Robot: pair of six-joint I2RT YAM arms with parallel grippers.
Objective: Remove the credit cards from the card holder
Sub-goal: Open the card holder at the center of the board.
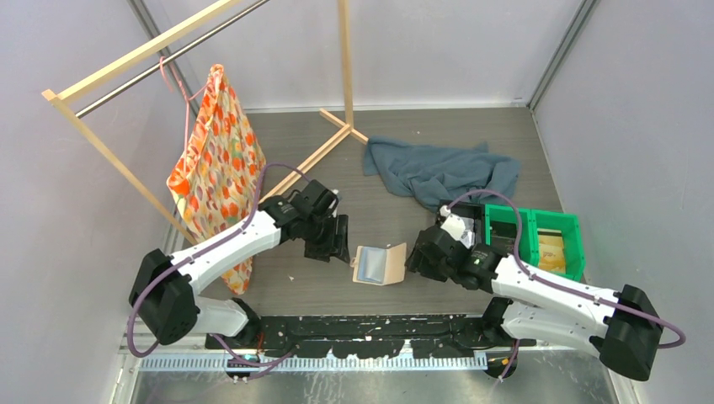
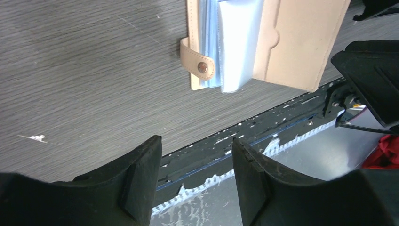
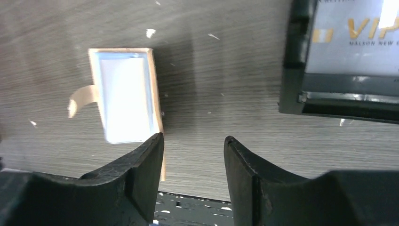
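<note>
The tan card holder (image 1: 380,265) lies open on the table between my two grippers, its pale blue-grey pockets facing up. In the left wrist view (image 2: 291,42) its snap tab (image 2: 197,63) is on the left edge. In the right wrist view (image 3: 124,96) it lies just beyond my left finger (image 3: 146,165). A glossy grey credit card (image 3: 353,42) with gold print lies in a black tray (image 3: 329,101). I see no card in the holder's pockets. My left gripper (image 2: 196,141) is open and empty, left of the holder. My right gripper (image 3: 194,138) is open and empty, right of it.
The black tray (image 1: 484,220) stands beside a green bin (image 1: 551,219) at the right. A grey-blue towel (image 1: 438,168) lies behind. A wooden rack (image 1: 109,151) with an orange patterned bag (image 1: 215,160) stands at the left. A black rail (image 1: 370,332) runs along the near edge.
</note>
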